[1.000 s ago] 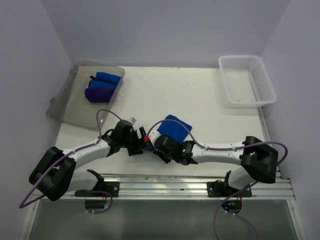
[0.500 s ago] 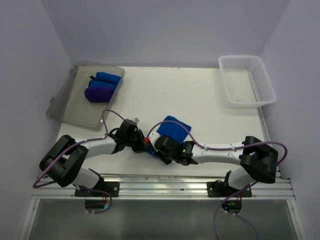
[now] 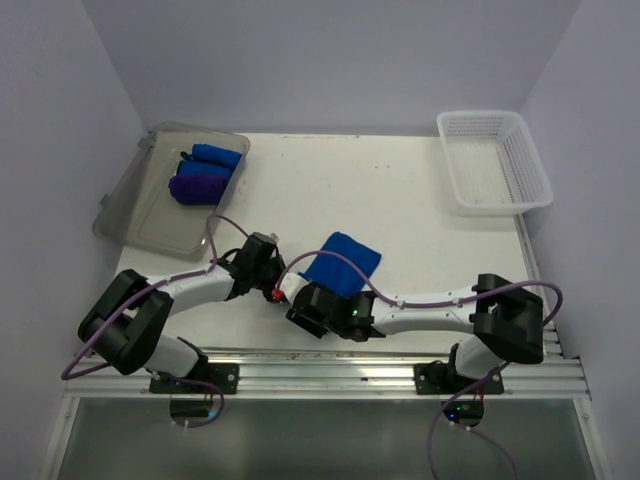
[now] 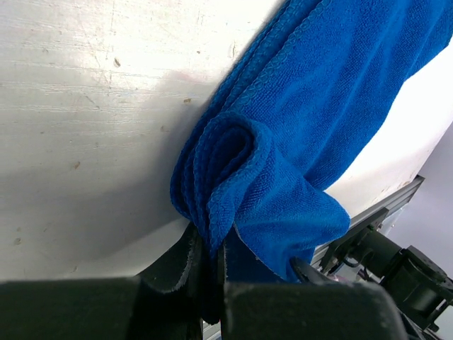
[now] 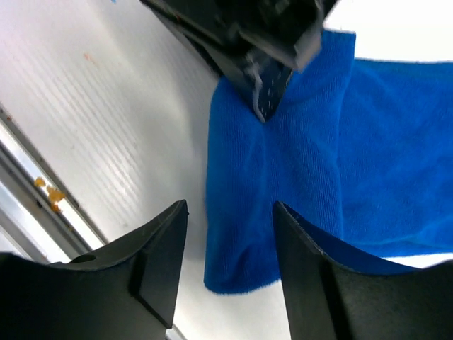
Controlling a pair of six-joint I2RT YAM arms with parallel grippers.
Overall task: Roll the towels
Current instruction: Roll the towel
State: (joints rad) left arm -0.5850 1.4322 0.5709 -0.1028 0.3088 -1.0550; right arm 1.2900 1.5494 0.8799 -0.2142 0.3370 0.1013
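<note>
Left wrist view: my left gripper point(image 4: 207, 248) is clamped on a bunched fold at the edge of the blue towel point(image 4: 340, 99), and the cloth curls into a loose loop just above the fingers. Right wrist view: my right gripper point(image 5: 230, 241) hangs over the towel's near end, jaws apart, holding nothing. The towel lies on the white table point(image 3: 420, 190), near the front edge between my two arms. To roll it well, I reckon the pinch wants to be firm and the edge turned over evenly, with the right side pressing the fold flat against skew. It's soft terry, hemmed and rumpled. Rolled towels point(image 3: 200, 180), blue and purple, sit in the grey tray point(image 3: 135, 220), side by side.
</note>
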